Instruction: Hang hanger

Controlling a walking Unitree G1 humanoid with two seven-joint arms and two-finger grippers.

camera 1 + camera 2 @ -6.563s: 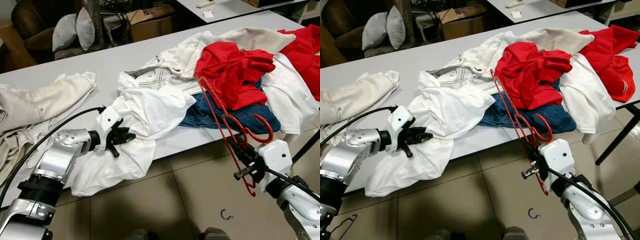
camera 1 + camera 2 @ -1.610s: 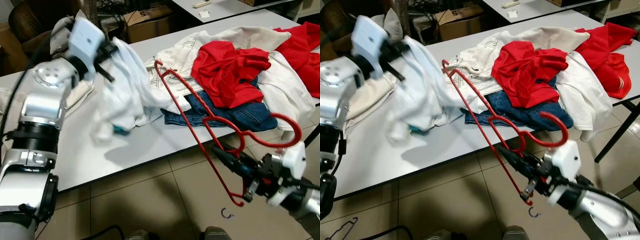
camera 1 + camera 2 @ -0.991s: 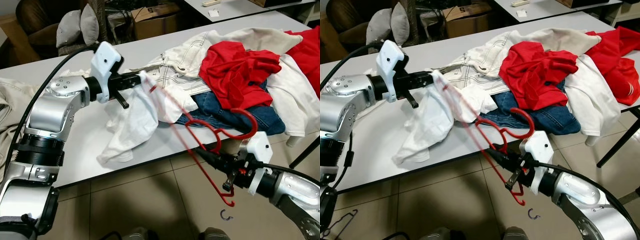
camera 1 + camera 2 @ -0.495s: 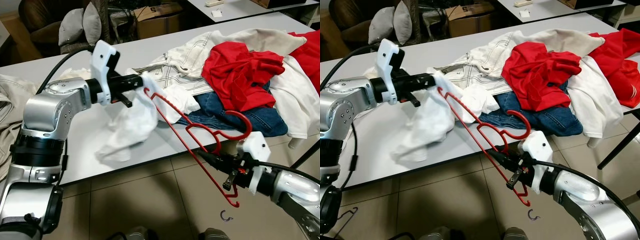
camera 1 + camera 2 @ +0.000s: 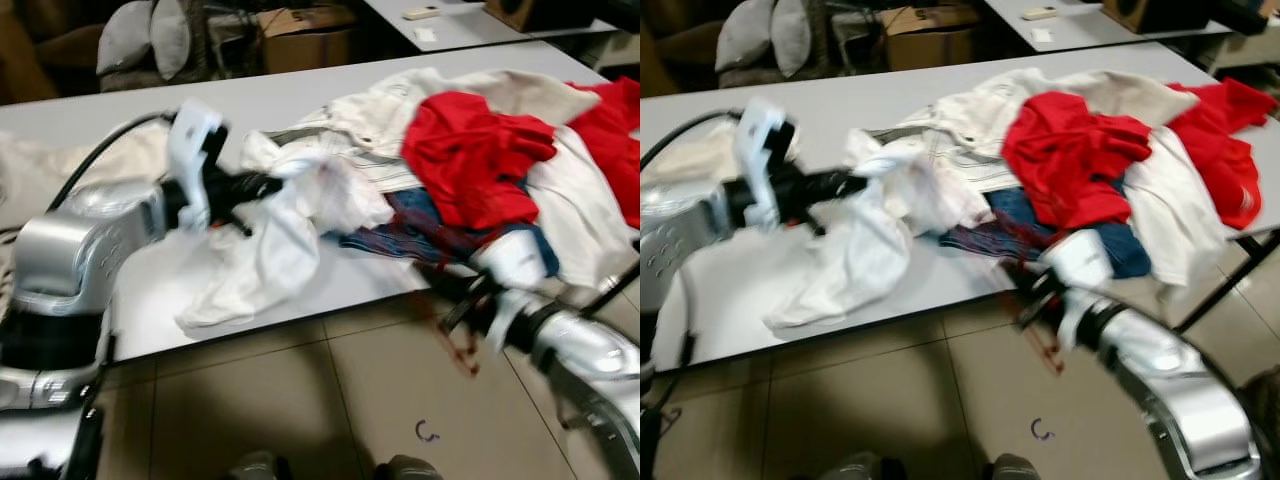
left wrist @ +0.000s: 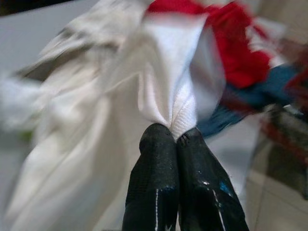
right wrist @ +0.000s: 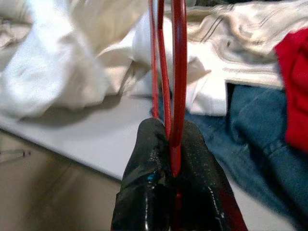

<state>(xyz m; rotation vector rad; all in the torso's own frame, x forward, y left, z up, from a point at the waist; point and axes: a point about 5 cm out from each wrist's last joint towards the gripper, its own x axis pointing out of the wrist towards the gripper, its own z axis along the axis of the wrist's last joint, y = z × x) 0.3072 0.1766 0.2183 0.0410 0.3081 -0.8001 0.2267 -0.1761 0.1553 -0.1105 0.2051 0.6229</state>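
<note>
The right gripper (image 7: 169,139) now sits closer to the table (image 5: 360,290) edge, its red hanger (image 7: 177,72) swung lower toward the jeans (image 7: 260,130). The left gripper (image 6: 174,139) rises, the white shirt (image 5: 270,250) drooping onto the tabletop.

We see a thin red hanger (image 7: 177,72), its wire bars close together. It reaches over the table edge towards the clothes.

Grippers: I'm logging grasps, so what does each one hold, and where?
Left gripper pinches a fold of the white shirt. Right gripper clamps the red hanger on its wires.
</note>
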